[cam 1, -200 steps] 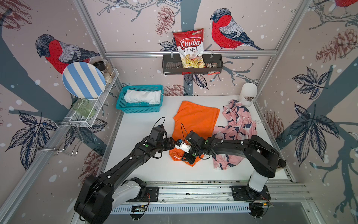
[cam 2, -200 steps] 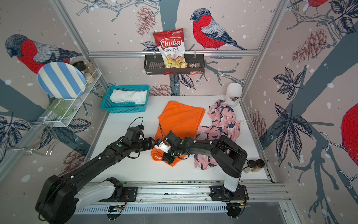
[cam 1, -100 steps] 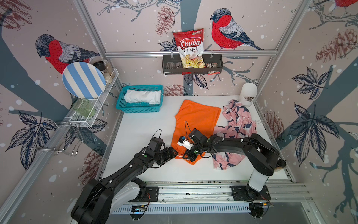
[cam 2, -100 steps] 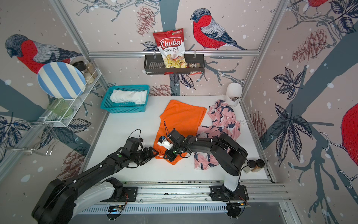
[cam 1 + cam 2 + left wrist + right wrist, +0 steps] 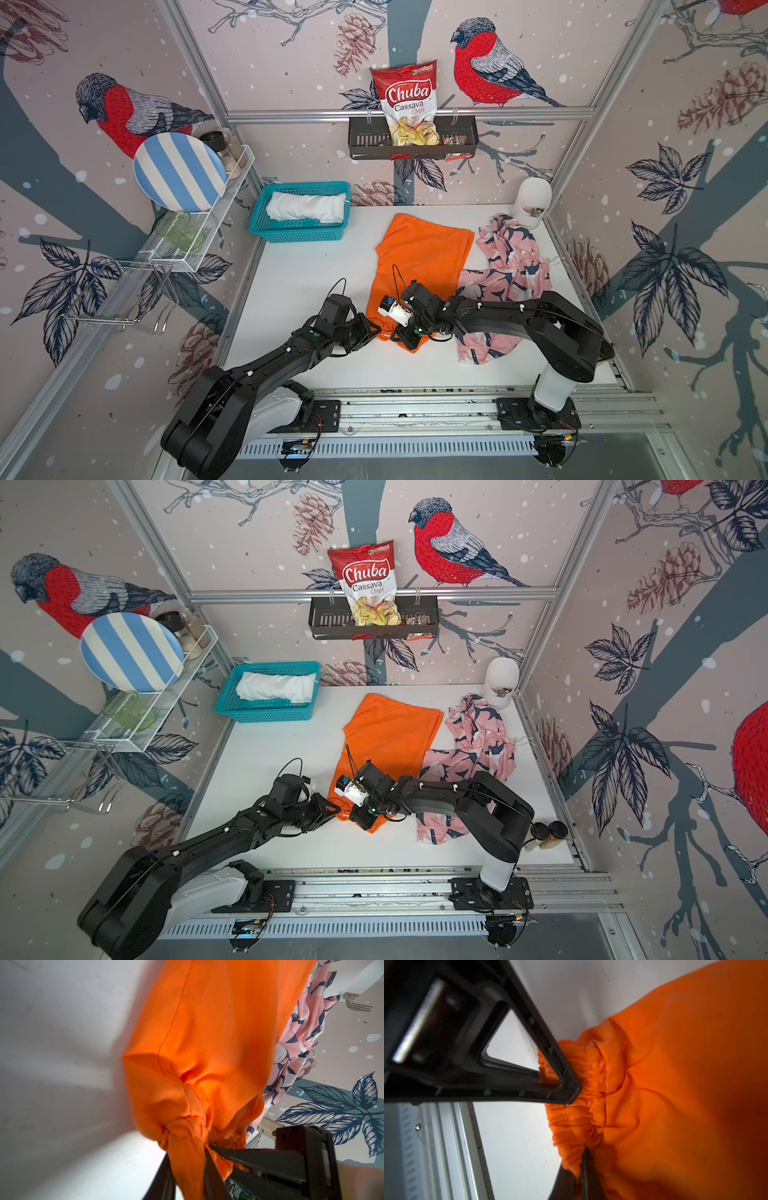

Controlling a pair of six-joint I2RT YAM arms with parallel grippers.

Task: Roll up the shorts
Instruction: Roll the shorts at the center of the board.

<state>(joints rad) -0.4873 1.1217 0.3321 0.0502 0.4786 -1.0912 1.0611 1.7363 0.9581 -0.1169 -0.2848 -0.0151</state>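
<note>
The orange shorts [image 5: 422, 257] lie spread on the white table [image 5: 299, 286] with their gathered waistband at the near end. There my left gripper [image 5: 187, 1159] pinches narrow on a twisted bunch of cloth, and my right gripper [image 5: 578, 1164], just beside it, is clamped on the elastic edge. The pink shorts [image 5: 511, 274] lie crumpled against the orange pair's right side, and the white shorts [image 5: 305, 206] sit bundled in the teal basket [image 5: 291, 237] at the far left.
</note>
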